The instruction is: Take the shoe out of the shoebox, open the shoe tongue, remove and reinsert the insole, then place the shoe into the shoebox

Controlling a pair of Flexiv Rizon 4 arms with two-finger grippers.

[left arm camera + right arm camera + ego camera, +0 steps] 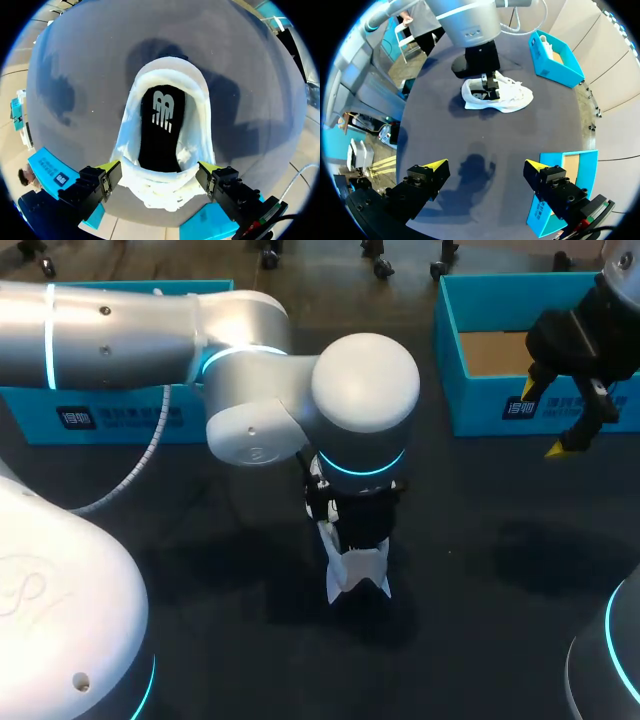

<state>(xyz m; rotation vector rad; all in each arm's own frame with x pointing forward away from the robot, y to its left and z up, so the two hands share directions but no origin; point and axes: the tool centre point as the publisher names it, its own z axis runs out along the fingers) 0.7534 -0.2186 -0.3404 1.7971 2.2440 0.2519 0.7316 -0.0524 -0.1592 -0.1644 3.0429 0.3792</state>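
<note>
Though you cannot tell whether your left tool grips the white shoe, it looks soft and light, so hold its padded collar.

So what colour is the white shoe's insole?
Black insole with a white logo, best seen in left wrist view.

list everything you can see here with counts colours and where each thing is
shoe: 2, white, one in the middle of the table, under the left gripper, the other in the left shoebox
insole: 1, black, inside the shoe
right shoebox: 1, teal with a brown floor, far right of the table
left shoebox: 1, teal, far left, behind the left arm
table: 1, dark
left gripper: 1, black with yellow tips, down at the shoe's opening
right gripper: 1, black with yellow tips, open and empty, above the table by the right shoebox
</note>
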